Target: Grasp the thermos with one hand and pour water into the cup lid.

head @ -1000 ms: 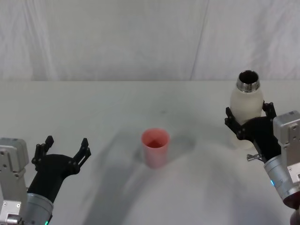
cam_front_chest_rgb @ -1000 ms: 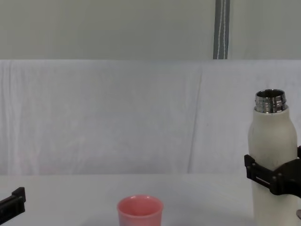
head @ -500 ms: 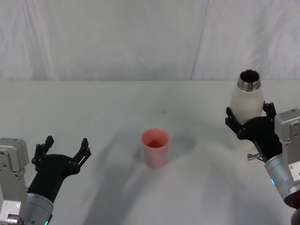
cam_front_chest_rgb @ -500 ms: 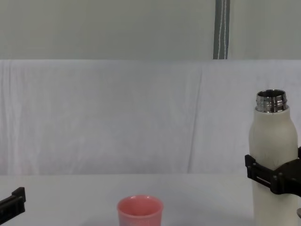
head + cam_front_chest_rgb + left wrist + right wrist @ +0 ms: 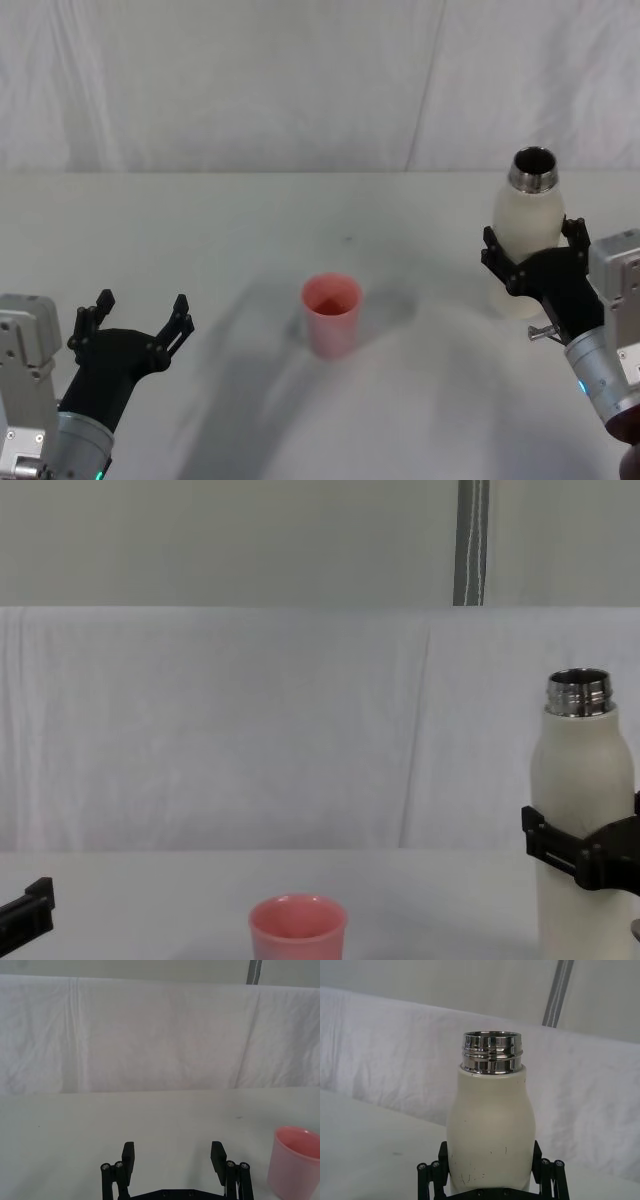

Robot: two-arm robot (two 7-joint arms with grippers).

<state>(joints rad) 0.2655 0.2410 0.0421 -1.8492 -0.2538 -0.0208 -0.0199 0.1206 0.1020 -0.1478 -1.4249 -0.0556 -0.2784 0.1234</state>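
the thermos [image 5: 527, 235] is seen upright at the right of the head view, gripped around its body by the right gripper [image 5: 534, 262]. the cup lid [image 5: 331, 314] is placed at centre. the left gripper [image 5: 137, 322], fingers spread, is held at lower left.
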